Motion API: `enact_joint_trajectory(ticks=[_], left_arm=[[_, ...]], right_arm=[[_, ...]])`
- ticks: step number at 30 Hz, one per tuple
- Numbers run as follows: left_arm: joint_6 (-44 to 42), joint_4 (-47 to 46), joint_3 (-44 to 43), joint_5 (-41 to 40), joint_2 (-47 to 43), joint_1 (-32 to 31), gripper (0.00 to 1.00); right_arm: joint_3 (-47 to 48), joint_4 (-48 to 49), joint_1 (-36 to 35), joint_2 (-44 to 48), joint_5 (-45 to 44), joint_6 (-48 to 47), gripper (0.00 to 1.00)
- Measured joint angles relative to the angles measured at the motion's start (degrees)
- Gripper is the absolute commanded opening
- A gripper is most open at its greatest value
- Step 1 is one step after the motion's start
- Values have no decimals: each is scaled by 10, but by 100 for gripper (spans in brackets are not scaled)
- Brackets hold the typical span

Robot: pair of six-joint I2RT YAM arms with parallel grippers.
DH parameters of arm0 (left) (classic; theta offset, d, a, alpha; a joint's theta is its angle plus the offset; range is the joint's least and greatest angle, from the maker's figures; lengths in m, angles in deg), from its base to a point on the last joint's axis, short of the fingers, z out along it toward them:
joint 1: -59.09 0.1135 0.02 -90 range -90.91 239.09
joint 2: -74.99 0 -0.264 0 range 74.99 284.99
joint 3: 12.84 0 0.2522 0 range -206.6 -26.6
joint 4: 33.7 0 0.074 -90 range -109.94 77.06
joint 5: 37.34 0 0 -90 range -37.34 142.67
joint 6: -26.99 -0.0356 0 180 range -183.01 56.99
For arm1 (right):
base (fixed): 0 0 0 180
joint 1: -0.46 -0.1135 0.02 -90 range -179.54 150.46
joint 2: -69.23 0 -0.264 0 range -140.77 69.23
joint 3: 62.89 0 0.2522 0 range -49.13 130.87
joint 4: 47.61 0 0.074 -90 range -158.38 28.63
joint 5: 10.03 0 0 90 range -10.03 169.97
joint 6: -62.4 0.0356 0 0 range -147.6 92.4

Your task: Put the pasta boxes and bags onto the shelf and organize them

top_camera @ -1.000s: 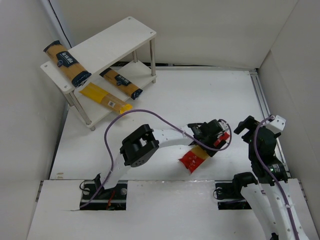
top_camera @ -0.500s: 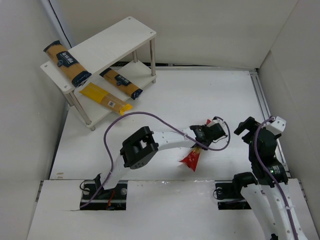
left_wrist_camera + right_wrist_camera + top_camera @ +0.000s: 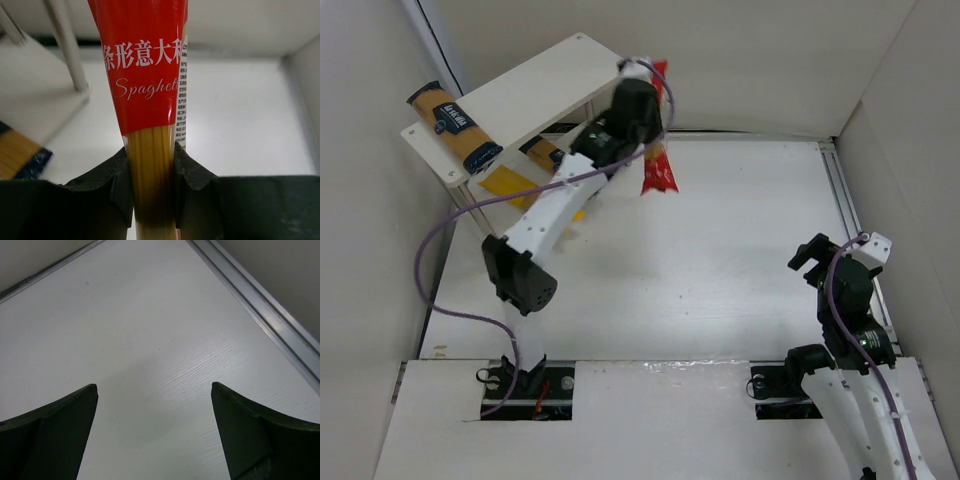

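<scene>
My left gripper (image 3: 650, 110) is shut on the red spaghetti pack (image 3: 659, 172), held in the air beside the right end of the white shelf (image 3: 535, 90). In the left wrist view the pack (image 3: 142, 65) stands upright, its clear window of pasta pinched between the black fingers (image 3: 195, 180). An orange-yellow pack with navy ends (image 3: 455, 125) lies on the shelf's left end. A second one (image 3: 545, 152) and the plain yellow pack (image 3: 505, 182) lie lower down, partly hidden by my left arm. My right gripper (image 3: 805, 255) stands open over bare table, with nothing between its jaws (image 3: 155, 405).
A shelf leg (image 3: 67, 45) and board corner (image 3: 40, 95) sit left of the held pack. White walls close in the table. A metal rail (image 3: 845, 200) runs along its right edge. My right arm stays at the near right.
My left gripper shut on the red pack at the table's near middle, then lifted and swung it far back-left to the shelf's right end. The right arm has not moved.
</scene>
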Motion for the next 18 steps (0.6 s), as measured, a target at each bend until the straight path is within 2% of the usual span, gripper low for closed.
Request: enact_joint_trajectory(ticks=[5, 8, 18], left_arm=[[61, -54, -55, 60, -89, 111, 0], [85, -66, -80, 57, -113, 159, 0], [150, -48, -96, 87, -86, 279, 0]], right_arm=[[-4, 8, 0, -12, 0, -3, 99], [-7, 10, 0, -23, 0, -4, 99], [-8, 11, 0, -33, 0, -5, 99]])
